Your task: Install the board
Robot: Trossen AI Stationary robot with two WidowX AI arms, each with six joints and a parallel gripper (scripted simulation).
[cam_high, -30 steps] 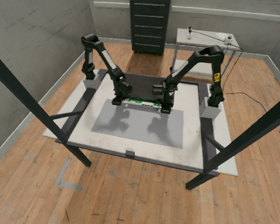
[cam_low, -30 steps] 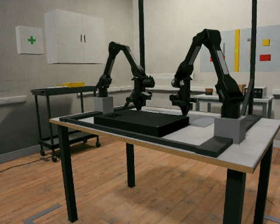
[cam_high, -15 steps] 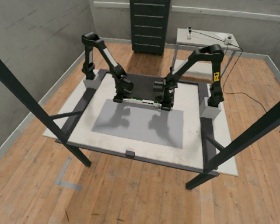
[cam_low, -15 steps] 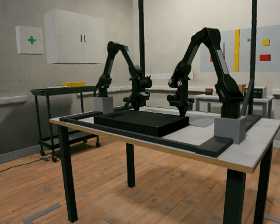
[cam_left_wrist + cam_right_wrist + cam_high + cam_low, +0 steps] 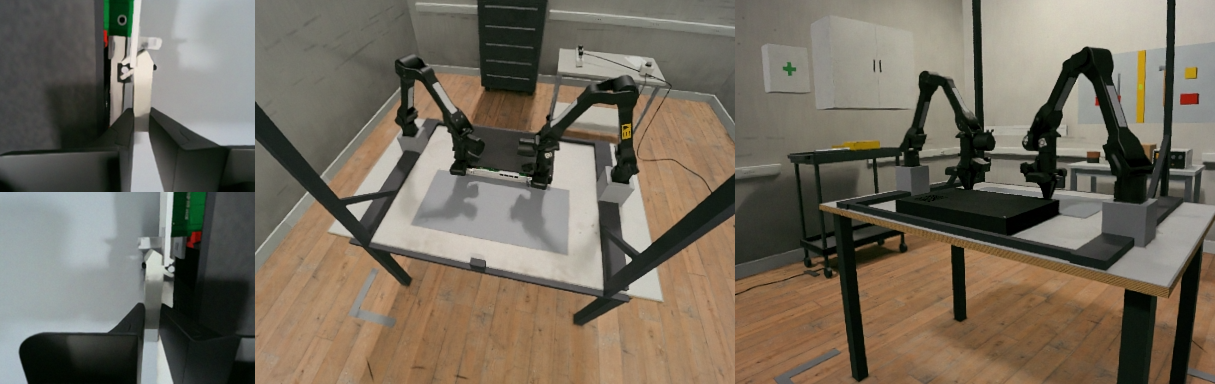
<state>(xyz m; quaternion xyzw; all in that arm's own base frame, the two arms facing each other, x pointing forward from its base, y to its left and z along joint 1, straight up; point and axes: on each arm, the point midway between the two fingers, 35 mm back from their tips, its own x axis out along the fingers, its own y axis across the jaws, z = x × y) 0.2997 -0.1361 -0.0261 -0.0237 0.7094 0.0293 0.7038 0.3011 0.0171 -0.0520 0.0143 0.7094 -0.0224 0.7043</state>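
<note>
The black enclosure lies flat at the bench's back. The board sits partly in the slot; a narrow green strip shows between its white panel and the enclosure. My left gripper is shut on the left lever. My right gripper is shut on the right lever. Both levers lie in line with the panel, their hook ends beside the enclosure's end tabs. Whether they have hooked is unclear.
A grey mat lies in front of the panel on the white bench. Dark rails run along the bench's edges. Upright posts stand at the front corners.
</note>
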